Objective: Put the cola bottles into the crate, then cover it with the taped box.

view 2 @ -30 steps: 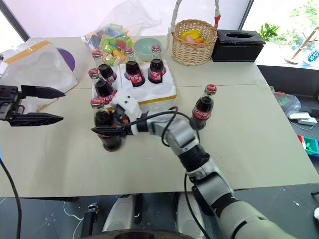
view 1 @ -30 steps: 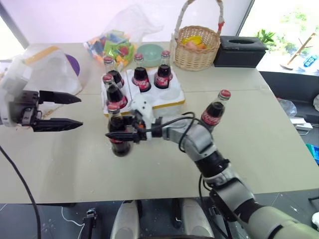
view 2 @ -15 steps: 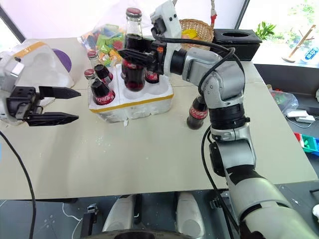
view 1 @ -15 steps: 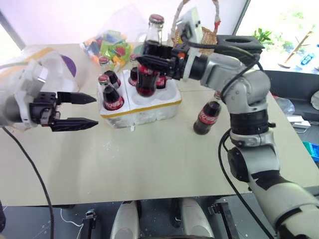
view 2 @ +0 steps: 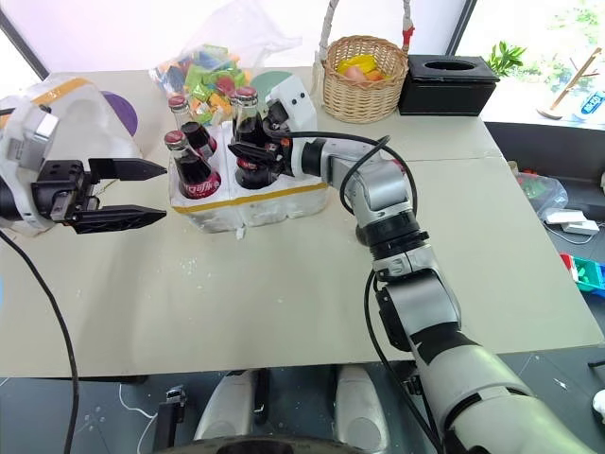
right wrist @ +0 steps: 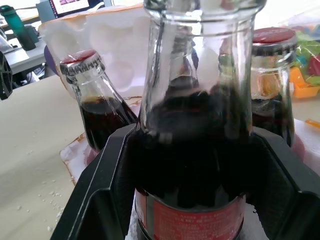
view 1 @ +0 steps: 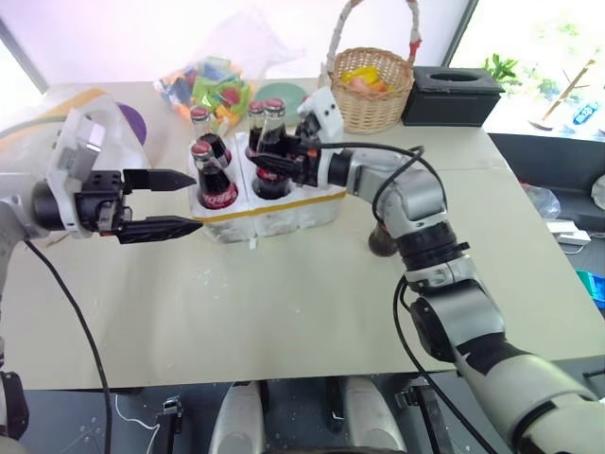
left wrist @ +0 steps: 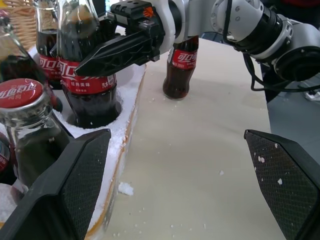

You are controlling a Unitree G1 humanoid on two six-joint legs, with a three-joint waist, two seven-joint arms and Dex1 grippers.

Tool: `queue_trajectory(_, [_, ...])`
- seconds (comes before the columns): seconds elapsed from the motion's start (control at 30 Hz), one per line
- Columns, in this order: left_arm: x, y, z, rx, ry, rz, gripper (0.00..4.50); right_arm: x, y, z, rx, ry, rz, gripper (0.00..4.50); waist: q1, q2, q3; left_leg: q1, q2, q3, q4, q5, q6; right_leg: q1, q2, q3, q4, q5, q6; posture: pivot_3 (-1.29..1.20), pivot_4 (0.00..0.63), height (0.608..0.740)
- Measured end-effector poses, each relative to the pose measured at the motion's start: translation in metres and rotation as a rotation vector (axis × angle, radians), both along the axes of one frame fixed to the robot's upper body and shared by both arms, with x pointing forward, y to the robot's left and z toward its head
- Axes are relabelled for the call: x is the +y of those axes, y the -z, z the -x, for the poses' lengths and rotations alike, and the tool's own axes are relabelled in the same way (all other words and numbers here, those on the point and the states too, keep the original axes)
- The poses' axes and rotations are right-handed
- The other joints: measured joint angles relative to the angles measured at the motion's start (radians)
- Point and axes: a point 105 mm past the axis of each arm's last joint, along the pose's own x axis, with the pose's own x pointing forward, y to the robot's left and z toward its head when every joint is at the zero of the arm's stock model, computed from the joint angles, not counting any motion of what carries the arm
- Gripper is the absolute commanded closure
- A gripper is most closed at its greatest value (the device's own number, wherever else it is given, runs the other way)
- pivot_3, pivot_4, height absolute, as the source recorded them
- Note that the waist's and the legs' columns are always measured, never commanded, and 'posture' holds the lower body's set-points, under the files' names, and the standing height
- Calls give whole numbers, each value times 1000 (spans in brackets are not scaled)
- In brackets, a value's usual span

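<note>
The crate (view 1: 284, 210), a low white foam tray with a yellow strip, stands mid-table and holds several cola bottles (view 1: 214, 176). My right gripper (view 1: 274, 163) reaches in from the right and is shut on one cola bottle (view 2: 248, 172), which stands upright with its base in a front well (left wrist: 95, 117). Another cola bottle (left wrist: 180, 70) stands loose on the table right of the crate, partly behind my right arm. Just left of the crate, my left gripper (view 1: 194, 200) is open and empty, pointing at it. The taped box (view 2: 66, 109) lies at the far left behind that gripper.
A wicker basket (view 1: 373, 90) and a black tissue box (view 1: 454, 95) stand at the back right. A bag of colourful toys (view 1: 203, 83) lies behind the crate. Bare table (view 1: 284, 312) stretches from the crate to the near edge.
My right gripper lifted the bottle from the table in front of the crate, carried it high over the crate, then lowered it into a well. The left gripper edged right toward the crate.
</note>
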Motion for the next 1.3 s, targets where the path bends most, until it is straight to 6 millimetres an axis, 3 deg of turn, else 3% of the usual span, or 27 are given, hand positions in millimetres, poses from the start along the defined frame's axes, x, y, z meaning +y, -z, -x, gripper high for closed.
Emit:
queue_trajectory(0.03, [0, 0, 0, 0, 1, 1, 0, 1, 2, 0, -15, 2, 18, 2062, -2, 0, 0, 0, 0, 0, 0, 0, 0, 0, 0, 0, 0, 0, 0, 0, 150, 740])
queue_trajectory(0.17, [-3, 1, -1, -3, 15, 18, 0, 1, 36, -10, -47, 63, 204, 175, -2, 0, 0, 1, 0, 0, 0, 0, 0, 0, 0, 0, 1, 0, 0, 0, 150, 740])
queue_trajectory(0.2, [-4, 1, -1, 0, 17, 19, 0, -1, 41, -11, -46, 73, 208, 59, 1, 0, 0, 1, 0, 0, 0, 0, 0, 0, 0, 0, 0, 0, 0, 0, 150, 740])
queue_trajectory(0.4, [-12, 3, -3, 4, 52, 52, 0, -18, 21, 6, -48, 58, 128, 59, 9, 0, 0, 0, 0, 0, 1, 0, 0, 1, 0, 0, 0, 0, 0, 0, 150, 740])
queue_trajectory(0.57, [-22, 6, -7, 22, 99, 86, 0, -68, -37, 61, -69, 26, -5, 59, 11, 0, 0, 1, 0, 0, 1, 0, 0, 1, 0, 0, 0, 0, 0, 0, 150, 740])
queue_trajectory(0.63, [-26, 7, -8, 31, 120, 92, 0, -83, -43, 85, -56, 10, -15, 59, 10, -1, -1, 3, 0, 0, 1, 0, 0, 3, 0, -1, 0, 0, 0, 0, 150, 740])
queue_trajectory(0.7, [-29, 6, -9, 29, 144, 98, 0, -97, -31, 103, -5, 14, 20, 59, 8, -1, -1, 3, 0, 0, 1, 0, 0, 3, 0, 0, 0, 0, -1, 0, 150, 740])
queue_trajectory(0.77, [-35, 6, -12, 29, 171, 100, 0, -117, -7, 118, 85, 65, 68, 59, 9, -1, -1, 3, 0, 0, 1, 0, 0, 3, 0, 0, -1, 0, -1, 0, 150, 740])
queue_trajectory(0.97, [-42, 5, -18, 26, 207, 101, 0, -157, 26, 140, 201, 241, 107, 59, 7, -1, -1, 3, 0, 0, 1, 0, 0, 3, 0, 0, 0, 0, -1, 0, 150, 740])
queue_trajectory(1.1, [-39, 6, -22, 37, 200, 102, 0, -192, 51, 134, 270, 478, 115, 59, 7, -1, -1, 3, 0, 0, 3, 0, 0, 3, 0, 1, -1, 0, -2, 0, 150, 740])
queue_trajectory(1.3, [-42, 6, -21, 37, 225, 97, 0, -210, 74, 124, 285, 622, 95, 59, 6, -1, -1, 3, 0, 0, 2, 0, 0, 4, 0, 1, -1, -1, -4, 0, 150, 740])
